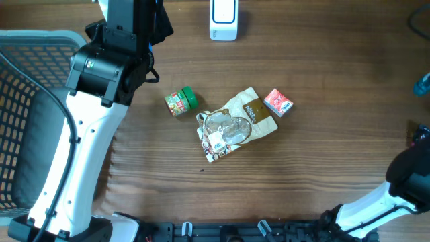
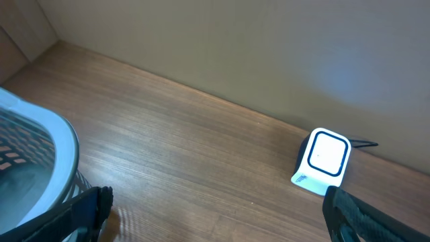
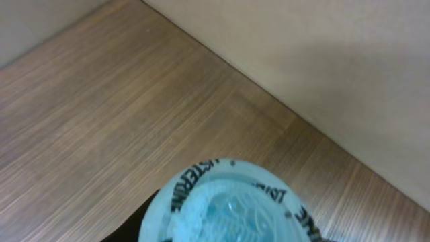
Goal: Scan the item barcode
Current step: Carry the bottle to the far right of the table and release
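Firstly, found the left gripper (image 2: 216, 205) empty, jaws spread to their widest, with one dark fingertip (image 2: 91, 208) at each lower corner of the left wrist view and only bare wooden table (image 1: 336, 161) between them.

Located the white scanner (image 1: 223, 20) at the middle of the table's far edge, upright on its base, its square face visible from the left wrist. Judged it well apart from both grippers.

Recorded a grey mesh basket (image 1: 27, 40) at the left side of the table, partly beneath the left arm.

Found the right gripper (image 3: 228, 232) closed part-way on the Listerine bottle (image 3: 228, 195), the task's item. Noted the bottle's round teal end filling the lower part of the right wrist view, brand lettering curving round its rim, with only a dark finger edge showing at lower left. From overhead, traced the bottle to the far right border of the frame as a small teal patch, well apart from the scanner. Could not make out a barcode on it.

Logged three loose items near the table's centre:
- a small green-lidded jar (image 1: 180, 102), lying on its side;
- a brown pouch (image 1: 236, 124), flat, set between the other two;
- a small red-and-white box (image 1: 278, 103), just beside the pouch's upper right corner.

Found the jar near the pouch but apart from it. Could not confirm contact between box and pouch.
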`<state>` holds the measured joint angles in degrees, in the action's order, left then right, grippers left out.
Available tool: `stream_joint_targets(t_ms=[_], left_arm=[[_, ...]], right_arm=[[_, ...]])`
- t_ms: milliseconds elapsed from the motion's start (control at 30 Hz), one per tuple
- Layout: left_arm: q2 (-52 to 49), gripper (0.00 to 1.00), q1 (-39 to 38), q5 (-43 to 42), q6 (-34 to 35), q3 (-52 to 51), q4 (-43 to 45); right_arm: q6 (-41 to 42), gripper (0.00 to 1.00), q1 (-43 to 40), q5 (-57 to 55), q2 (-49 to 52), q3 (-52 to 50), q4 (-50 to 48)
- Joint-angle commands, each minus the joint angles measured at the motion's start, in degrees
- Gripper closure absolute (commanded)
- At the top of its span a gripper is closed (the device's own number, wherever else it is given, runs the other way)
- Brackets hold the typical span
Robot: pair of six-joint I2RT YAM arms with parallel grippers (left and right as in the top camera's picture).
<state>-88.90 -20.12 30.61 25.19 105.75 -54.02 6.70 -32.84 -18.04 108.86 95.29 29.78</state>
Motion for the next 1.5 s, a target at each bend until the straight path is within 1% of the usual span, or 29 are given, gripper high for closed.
stream_joint_targets(t_ms=[0, 100, 167, 300, 433, 467, 500, 533, 633, 667, 833, 1000, 1133, 1167, 1233, 1300, 1433, 1467], left_arm=[[1.2, 0.00, 0.2, 1.2, 0.6, 0.4, 0.2], [1.2, 0.00, 0.2, 1.2, 0.6, 0.4, 0.2], [1.2, 0.00, 0.2, 1.2, 0.6, 0.4, 0.2], [1.2, 0.00, 0.2, 1.2, 0.6, 0.4, 0.2], [1.2, 0.00, 0.2, 1.2, 0.6, 0.4, 0.2], [1.2, 0.00, 0.2, 1.2, 0.6, 0.4, 0.2], [1.2, 0.00, 0.2, 1.2, 0.6, 0.4, 0.2], [1.2, 0.00, 0.2, 1.2, 0.6, 0.4, 0.2], [1.2, 0.00, 0.2, 1.2, 0.6, 0.4, 0.2], [1.2, 0.00, 0.2, 1.2, 0.6, 0.4, 0.2], [1.2, 0.00, 0.2, 1.2, 0.6, 0.4, 0.2], [1.2, 0.00, 0.2, 1.2, 0.6, 0.4, 0.2], [1.2, 0.00, 0.2, 1.2, 0.6, 0.4, 0.2], [1.2, 0.00, 0.2, 1.2, 0.6, 0.4, 0.2], [1.2, 0.00, 0.2, 1.2, 0.6, 0.4, 0.2], [1.2, 0.00, 0.2, 1.2, 0.6, 0.4, 0.2], [1.2, 0.00, 0.2, 1.2, 0.6, 0.4, 0.2], [1.2, 0.00, 0.2, 1.2, 0.6, 0.4, 0.2]], right_arm=[[-4.9, 0.83, -2.6, 7.5, 1.4, -3.7, -6.8], [-11.8, 0.83, -3.8, 13.7, 1.9, -7.2, -12.1], [-17.9, 0.82, -4.6, 18.1, 2.3, -10.3, -16.2], [-21.2, 0.81, -4.7, 18.2, 3.0, -15.5, -22.4], [-23.5, 0.81, -4.7, 18.1, 3.6, -18.3, -24.5], [-24.5, 0.78, -4.9, 17.5, 3.6, -18.6, -24.5], [-25.1, 0.66, -4.9, 16.9, 3.6, -18.7, -24.4], [-25.5, 0.49, -5.0, 16.2, 3.6, -18.7, -24.2], [-26.4, 0.09, -5.0, 13.9, 3.3, -18.7, -23.4], [-26.4, 0.00, -5.0, 14.0, 3.0, -18.7, -23.3], [-23.0, 0.00, -4.5, 15.6, -1.6, -18.7, -22.7], [-22.6, 0.00, -2.7, 15.5, -10.7, -18.7, -22.9], [-18.2, 0.00, 0.7, 15.5, -18.4, -18.7, -22.9], [-16.3, 0.00, 1.9, 15.4, -19.9, -18.7, -22.9], [-9.5, 0.00, 4.7, 15.4, -22.7, -18.7, -22.0], [-2.8, 0.00, 7.9, 17.3, -24.5, -18.7, -18.8], [7.7, 0.00, 14.4, 31.2, -27.1, -18.7, -8.5], [12.4, 0.00, 15.9, 35.0, -27.2, -18.7, -6.9]])
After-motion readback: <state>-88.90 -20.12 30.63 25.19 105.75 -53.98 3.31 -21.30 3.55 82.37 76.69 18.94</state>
